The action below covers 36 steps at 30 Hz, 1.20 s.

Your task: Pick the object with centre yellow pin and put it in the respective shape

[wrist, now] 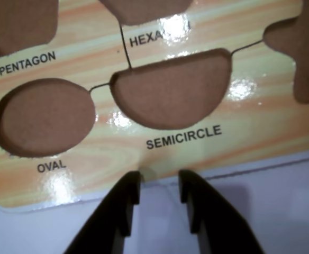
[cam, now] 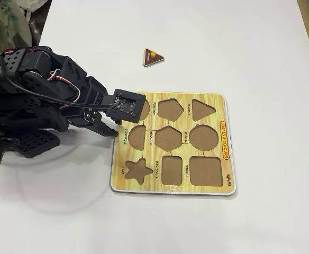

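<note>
Maroon triangle piece point(cam: 153, 56) with yellow knob lying flat on the white table point(cam: 260, 53), well apart from the gripper point(cam: 116, 129), beyond the far edge of the puzzle board point(cam: 226, 153) in the fixed view, touching nothing, bare table on every side. Out of frame in the wrist view. Small white label on the piece, too small to read.

Triangle recess point(cam: 202, 109) at the board's far right corner in the fixed view, uncovered, printed word beside it probably TRIANGLE, though blurred. Also cropped out of the wrist view.

Gripper at the board's left edge in the fixed view, hovering low at the rim beside the semicircle recess point(wrist: 170, 87). Fingers point(wrist: 127, 203) parted with a clear gap, nothing between them, tips just over the board's near edge in the wrist view, white table below.

Readable in the wrist view: PENTAGON, OVAL, SEMICIRCLE, and HEXA with the rest lost in glare. Oval recess point(wrist: 46, 117) left of the semicircle, star recess point(wrist: 302, 53) at the right edge. Readable in the fixed view only: SHAPES & COLOURS along the board's right margin, plus CIRCLE, SQUARE, RECTANGLE, STAR. All recesses seen bare brown.
</note>
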### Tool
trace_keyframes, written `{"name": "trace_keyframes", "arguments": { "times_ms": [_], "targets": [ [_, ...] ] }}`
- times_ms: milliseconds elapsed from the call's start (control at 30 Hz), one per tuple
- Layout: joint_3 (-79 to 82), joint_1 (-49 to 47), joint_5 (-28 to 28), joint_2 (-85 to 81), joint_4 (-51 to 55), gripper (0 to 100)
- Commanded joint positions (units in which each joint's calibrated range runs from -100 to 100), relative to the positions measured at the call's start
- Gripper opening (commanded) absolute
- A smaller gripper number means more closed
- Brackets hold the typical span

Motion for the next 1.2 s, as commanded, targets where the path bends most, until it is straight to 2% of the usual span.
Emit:
{"name": "trace_keyframes", "arguments": {
  "times_ms": [0, 1167],
  "targets": [
    [0.27, 0.53, -0.19, 0.73, 0.21, 9],
    [0.27, 0.14, -0.19, 1.74, -0.65, 9]
  ]
}}
